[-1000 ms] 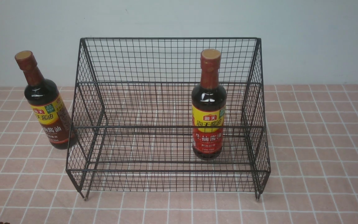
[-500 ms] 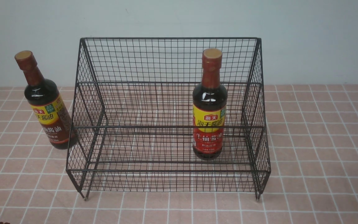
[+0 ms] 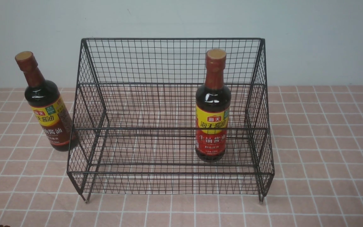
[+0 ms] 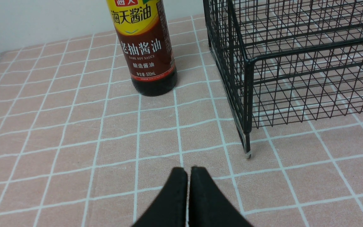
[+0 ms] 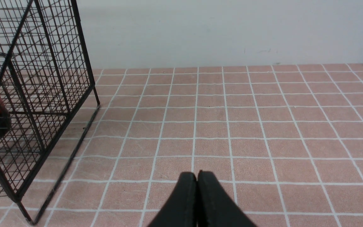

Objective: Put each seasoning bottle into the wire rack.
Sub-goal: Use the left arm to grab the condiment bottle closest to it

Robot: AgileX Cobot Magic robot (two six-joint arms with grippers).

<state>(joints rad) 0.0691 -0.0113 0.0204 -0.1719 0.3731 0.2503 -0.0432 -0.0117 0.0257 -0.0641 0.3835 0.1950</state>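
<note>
A pink tiled tablecloth with white grid lines runs back to a plain pale wall, and on it the black wire rack stands square on its short feet, tall mesh back toward the wall and low front rail toward the robot. One seasoning bottle, the red-label bottle, stands upright inside the rack at about three o'clock from the rack's centre. Its base sits low and toward the front, though which step it rests on cannot be told through the mesh. The other, the brown-label bottle, stands on the cloth outside the rack at nine o'clock, just beside the left mesh side; the left wrist view shows a narrow strip of cloth between the two, so they do not touch. Both bottles show tan-topped caps, reddish-brown necks and yellow upper labels with Chinese lettering. The left gripper hangs low over bare cloth, its black fingers pressed together with nothing between them, with the brown-label bottle and the rack's front left foot both ahead of it. The right gripper is likewise clenched and empty over open cloth off the rack's right side. Neither gripper appears in the front view.
</note>
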